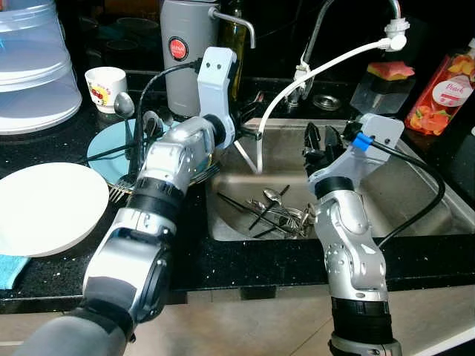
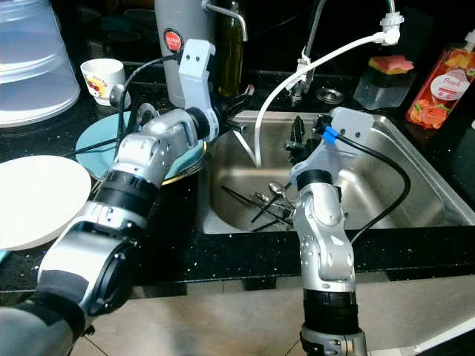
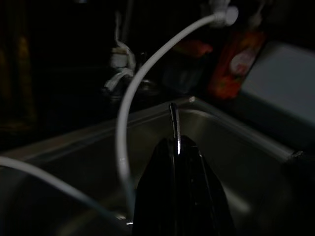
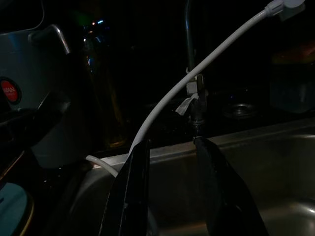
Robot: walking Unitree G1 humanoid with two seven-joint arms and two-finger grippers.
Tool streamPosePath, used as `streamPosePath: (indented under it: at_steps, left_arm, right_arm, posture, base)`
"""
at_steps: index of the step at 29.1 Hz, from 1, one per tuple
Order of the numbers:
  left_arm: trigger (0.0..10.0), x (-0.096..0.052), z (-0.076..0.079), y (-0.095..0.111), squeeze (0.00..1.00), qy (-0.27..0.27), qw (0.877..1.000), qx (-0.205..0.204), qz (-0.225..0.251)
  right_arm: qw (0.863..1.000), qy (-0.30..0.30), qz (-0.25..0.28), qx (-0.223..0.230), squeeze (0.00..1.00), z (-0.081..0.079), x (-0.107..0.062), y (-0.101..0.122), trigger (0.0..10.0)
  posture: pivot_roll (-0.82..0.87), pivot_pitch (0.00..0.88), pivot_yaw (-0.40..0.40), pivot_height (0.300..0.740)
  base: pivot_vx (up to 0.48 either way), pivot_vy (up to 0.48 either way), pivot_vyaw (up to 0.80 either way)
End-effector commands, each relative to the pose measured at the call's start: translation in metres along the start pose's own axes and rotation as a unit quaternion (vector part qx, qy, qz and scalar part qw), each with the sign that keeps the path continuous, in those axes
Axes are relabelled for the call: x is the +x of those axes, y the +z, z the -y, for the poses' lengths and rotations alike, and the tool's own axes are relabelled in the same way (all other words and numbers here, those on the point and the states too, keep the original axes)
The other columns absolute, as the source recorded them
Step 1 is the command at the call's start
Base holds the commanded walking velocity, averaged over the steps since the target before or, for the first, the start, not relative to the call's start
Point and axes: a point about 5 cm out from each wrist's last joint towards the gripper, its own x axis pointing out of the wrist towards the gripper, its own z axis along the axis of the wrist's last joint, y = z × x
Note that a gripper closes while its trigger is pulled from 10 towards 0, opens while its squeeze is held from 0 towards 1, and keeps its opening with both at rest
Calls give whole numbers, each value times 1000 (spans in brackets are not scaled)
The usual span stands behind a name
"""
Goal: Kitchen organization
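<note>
Though dimly seen, cutlery (image 1: 276, 211) litters the sink (image 1: 415, 194).

We are in a home kitchen: a steel sink (image 1: 415, 196) set in a black speckled counter (image 1: 67, 274), cutlery (image 1: 271, 211) lying in the basin, a tap (image 1: 315, 33) with a white hose (image 1: 312, 74), plates (image 1: 44, 208), a cup (image 1: 105, 87) and a soap bottle (image 1: 449, 89) beside it.

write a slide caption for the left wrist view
Left gripper shut on a thin metal utensil handle above the steel sink, white hose curving past.
</note>
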Motion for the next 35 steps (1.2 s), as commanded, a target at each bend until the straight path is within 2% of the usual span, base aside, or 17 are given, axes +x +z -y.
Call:
streamPosePath:
  at_steps: [1, 2, 4, 5, 6, 7, 14, 15, 16, 20, 21, 23, 24, 26, 27, 30, 35]
  left_arm:
    - [10000, 6, 14, -11, 0, -37, 998, -36, -26]
    - [10000, 6, 14, -11, 0, -37, 998, -36, -26]
    - [10000, 2, 22, -34, 0, -84, 994, -14, -68]
    - [10000, 0, 24, -40, 137, -96, 992, -7, -81]
    - [10000, -1, 26, -46, 137, -108, 990, 0, -91]
    - [10000, -2, 28, -49, 1000, -119, 988, 1, -98]
    - [10000, 0, 30, -46, 1000, -119, 988, 1, -97]
    - [10000, -1, 29, -39, 898, -117, 990, 0, -84]
    - [10000, -1, 28, -36, 0, -114, 991, 1, -76]
    - [10000, -1, 26, -28, 0, -106, 993, 12, -59]
    - [10000, -1, 24, -22, 0, -90, 994, 47, -48]
    - [10000, -2, 19, -15, 0, -46, 982, 173, -57]
    - [10000, -2, 19, -15, 0, -46, 982, 173, -57]
    - [10000, -8, 12, -10, 0, -4, 950, 302, -74]
    - [10000, -11, 10, -6, 0, 7, 940, 332, -79]
    - [10000, -21, 3, 6, 0, 37, 933, 347, -83]
    - [10000, -44, -18, 20, 0, 128, 933, 320, -105]
  right_arm:
    - [1000, -1, -11, 4, 0, -2, -3, -4, 10000]
    - [1000, -1, -11, 4, 0, -2, -3, -4, 10000]
    - [1000, -1, -15, 4, 0, -2, -5, -5, 10000]
    - [1000, -1, -15, 4, 0, -2, -6, -5, 10000]
    - [1000, -2, -16, 3, 0, -1, -7, -5, 10000]
    - [1000, -3, -18, 3, 0, -1, -9, -6, 10000]
    - [1000, -4, -24, 7, 0, -3, -12, -8, 10000]
    - [1000, -2, -26, 9, 0, -5, -13, -9, 10000]
    - [1000, 0, -26, 10, 0, -5, -13, -9, 10000]
    - [1000, 3, -27, 10, 0, -7, -13, -9, 10000]
    - [1000, 4, -27, 10, 0, -7, -12, -9, 10000]
    - [1000, 7, -27, 11, 0, -8, -12, -8, 10000]
    - [1000, 7, -27, 11, 0, -8, -12, -8, 10000]
    - [1000, 9, -27, 12, 0, -8, -11, -8, 10000]
    - [1000, 9, -27, 12, 0, -9, -11, -8, 10000]
    - [1000, 10, -27, 13, 0, -9, -11, -7, 10000]
    - [1000, 9, -26, 15, 0, -9, -11, -7, 10000]
  posture:
    - [220, 29, -74, 740]
    - [220, 29, -74, 740]
    - [212, 45, -69, 740]
    - [212, 47, -68, 740]
    - [212, 55, -64, 740]
    - [212, 56, -63, 740]
    - [217, 69, -61, 740]
    - [218, 69, -63, 740]
    - [218, 70, -65, 740]
    - [218, 71, -69, 740]
    - [217, 71, -74, 740]
    - [215, 73, -79, 740]
    - [215, 73, -79, 740]
    - [223, 76, -84, 740]
    - [223, 77, -83, 740]
    - [226, 77, -82, 740]
    - [238, 80, -86, 740]
  base:
    - [0, 0, 0]
    - [0, 0, 0]
    - [0, 0, 0]
    - [0, 0, 0]
    - [0, 0, 0]
    - [0, 0, 0]
    - [0, 0, 0]
    - [0, 0, 0]
    - [0, 0, 0]
    - [0, 0, 0]
    - [0, 0, 0]
    - [0, 0, 0]
    - [0, 0, 0]
    - [0, 0, 0]
    - [0, 0, 0]
    - [0, 0, 0]
    - [0, 0, 0]
